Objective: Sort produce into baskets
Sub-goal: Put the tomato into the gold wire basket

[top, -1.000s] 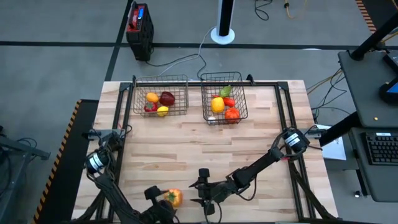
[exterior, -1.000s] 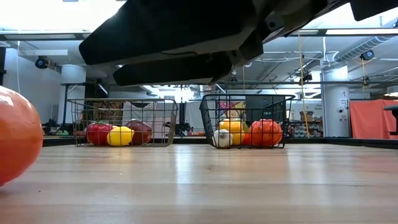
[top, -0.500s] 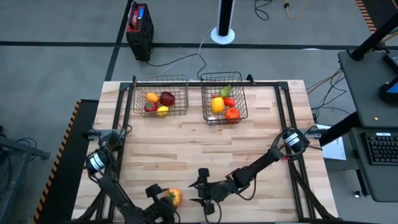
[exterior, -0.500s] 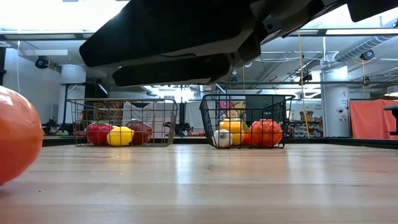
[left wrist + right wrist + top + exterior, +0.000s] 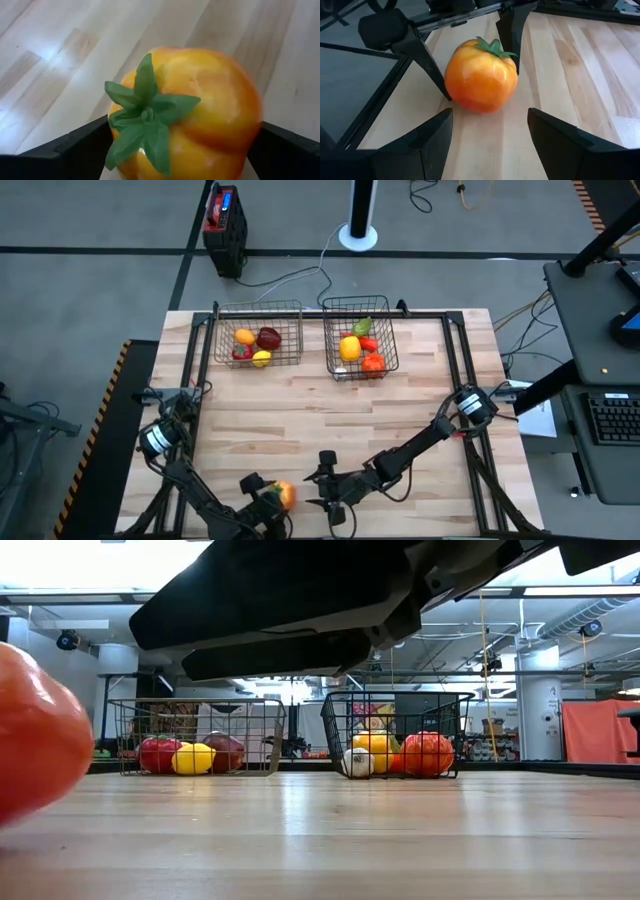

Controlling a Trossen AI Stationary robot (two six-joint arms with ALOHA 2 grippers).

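Orange tomato between left gripper fingers, no readable writing

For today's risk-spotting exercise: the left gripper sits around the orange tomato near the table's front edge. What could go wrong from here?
The orange tomato is round and smooth, so the left gripper, wide open around it, might squeeze it out. It lies near the table edge and could roll off. The right gripper waits close by, so a collision is possible.
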